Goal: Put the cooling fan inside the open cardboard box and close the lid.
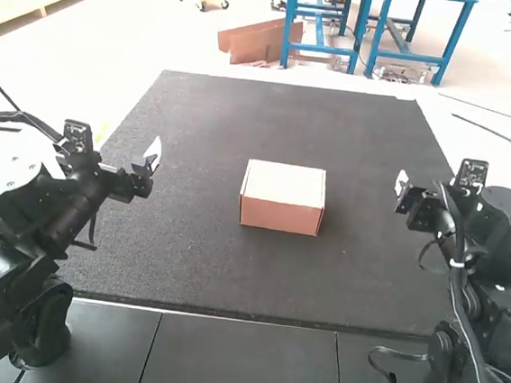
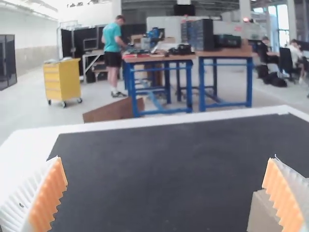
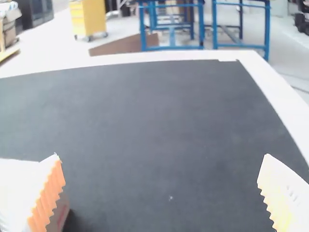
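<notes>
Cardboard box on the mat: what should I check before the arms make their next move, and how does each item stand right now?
1. Cardboard box lid shut and lying flat: ok.
2. Cooling fan inside: cannot tell, the shut lid hides the contents.
3. Left hand open, holding nothing, apart from the box: ok.
4. Right hand open, holding nothing, apart from the box: ok.
5. Box resting level near the middle of the black mat, between both arms: ok.

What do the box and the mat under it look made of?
Box: cardboard by the look, with matte tan sides, a paler top and crisp folded edges. Mat: black, matte and finely grainy with no sheen; probably rubber or foam, hard to tell which.
</notes>
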`<state>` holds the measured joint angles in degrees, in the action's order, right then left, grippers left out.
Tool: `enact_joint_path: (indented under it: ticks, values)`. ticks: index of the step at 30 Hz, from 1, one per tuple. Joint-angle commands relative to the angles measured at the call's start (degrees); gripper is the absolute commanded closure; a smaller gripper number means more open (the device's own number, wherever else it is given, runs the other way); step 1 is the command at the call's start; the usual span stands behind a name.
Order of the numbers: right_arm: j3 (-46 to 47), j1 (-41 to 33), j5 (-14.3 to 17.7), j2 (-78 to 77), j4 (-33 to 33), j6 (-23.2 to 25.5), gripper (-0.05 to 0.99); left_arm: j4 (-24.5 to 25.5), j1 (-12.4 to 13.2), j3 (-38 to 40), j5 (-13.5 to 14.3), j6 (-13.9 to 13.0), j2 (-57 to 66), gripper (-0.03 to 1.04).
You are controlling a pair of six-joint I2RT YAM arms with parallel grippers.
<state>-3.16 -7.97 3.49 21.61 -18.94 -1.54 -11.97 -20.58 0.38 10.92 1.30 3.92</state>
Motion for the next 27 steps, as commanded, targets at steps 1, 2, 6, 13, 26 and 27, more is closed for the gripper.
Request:
enact_joint_path:
  ticks: [1,2,6,13,26,27]
  values:
    - [2.10,0.85,0.38,-8.25,0.92,-1.27,0.02,3.79,0.63,-0.56,3.14,2.30,-3.84,0.05]
    - [2.89,0.85,0.21,-11.06,1.27,-1.54,0.02,4.14,0.89,-0.47,4.02,4.24,-2.96,0.05]
    - [3.33,1.11,-0.32,-21.96,11.82,-3.03,0.02,6.43,3.35,-0.47,4.46,7.66,-3.04,0.05]
    - [3.25,2.87,-1.03,-21.69,16.04,-4.44,0.02,9.07,12.32,-0.47,4.29,8.46,-3.04,0.05]
    - [3.25,3.13,-3.05,-21.69,19.47,-5.31,0.02,11.09,11.17,-0.56,1.74,-1.65,-4.01,0.05]
    - [3.25,3.13,-3.05,-21.69,19.47,-5.31,0.02,11.18,10.73,-0.56,1.74,-1.74,-3.92,0.05]
